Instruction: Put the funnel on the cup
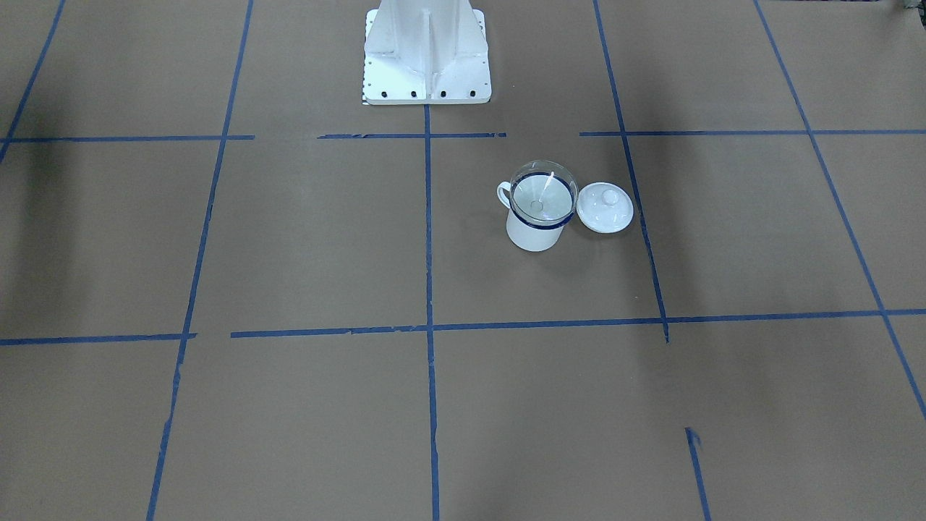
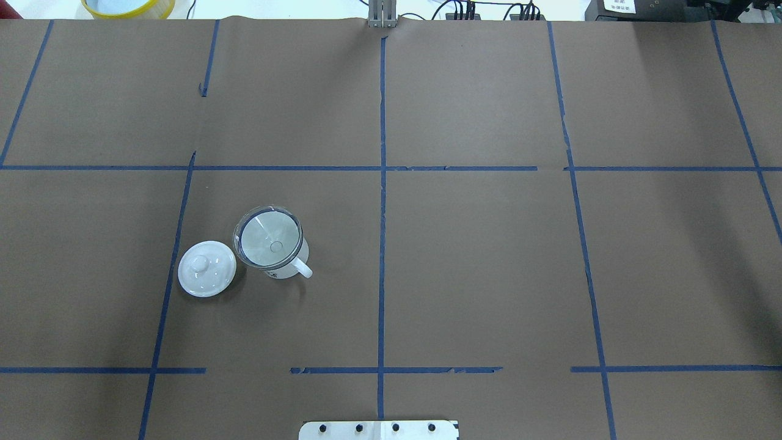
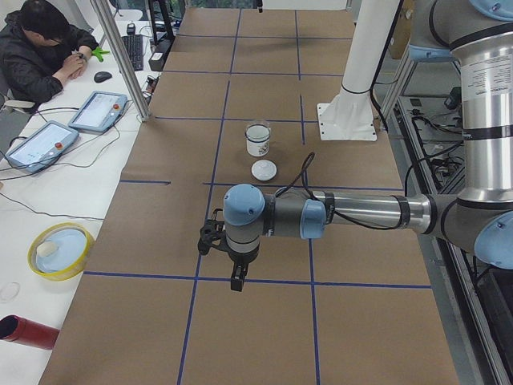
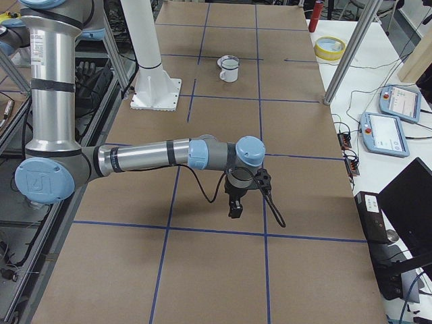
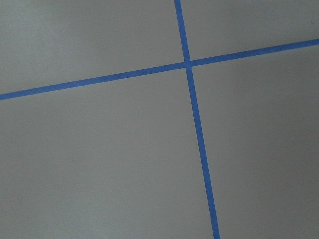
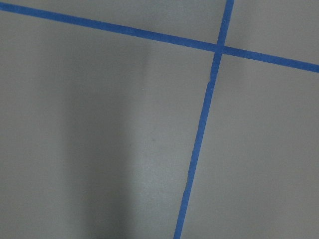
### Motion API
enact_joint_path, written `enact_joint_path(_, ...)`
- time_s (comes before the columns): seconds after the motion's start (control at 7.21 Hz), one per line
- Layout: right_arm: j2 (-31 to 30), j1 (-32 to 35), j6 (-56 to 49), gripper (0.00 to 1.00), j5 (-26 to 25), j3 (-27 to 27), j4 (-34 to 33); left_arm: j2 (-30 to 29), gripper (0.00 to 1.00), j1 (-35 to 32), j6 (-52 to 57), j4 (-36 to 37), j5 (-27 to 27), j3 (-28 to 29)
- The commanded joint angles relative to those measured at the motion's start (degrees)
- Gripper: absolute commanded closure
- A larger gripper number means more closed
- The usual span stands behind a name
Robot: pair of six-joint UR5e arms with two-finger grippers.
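The cup (image 1: 532, 235) is a white mug with a dark blue rim, standing upright on the brown table. The clear funnel (image 1: 544, 189) sits in its mouth, rim on the mug's rim and stem pointing down inside. Both show in the overhead view, the cup's handle (image 2: 302, 267) to the funnel's lower right. My left gripper (image 3: 236, 277) hangs over the table far from the cup and shows only in the exterior left view. My right gripper (image 4: 234, 206) shows in the exterior right view and, barely, at the top edge of the exterior left view. I cannot tell whether either gripper is open or shut. Both wrist views show bare table with blue tape.
A white round lid with a knob (image 1: 605, 208) lies right beside the cup, also in the overhead view (image 2: 206, 269). The robot's white pedestal (image 1: 427, 51) stands at the table's edge. A yellow bowl (image 3: 60, 250) and a seated person (image 3: 44, 48) are at the side bench.
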Motion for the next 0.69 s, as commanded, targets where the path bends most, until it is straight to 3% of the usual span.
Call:
enact_joint_path(0.0, 0.0, 0.0, 0.0, 0.0, 0.0, 0.0, 0.0, -0.1, 0.0, 0.0, 0.0, 0.0, 0.0, -0.4)
enact_joint_path(0.55, 0.0, 0.0, 0.0, 0.0, 0.0, 0.0, 0.0, -0.4, 0.0, 0.1, 0.0, 0.0, 0.0, -1.2)
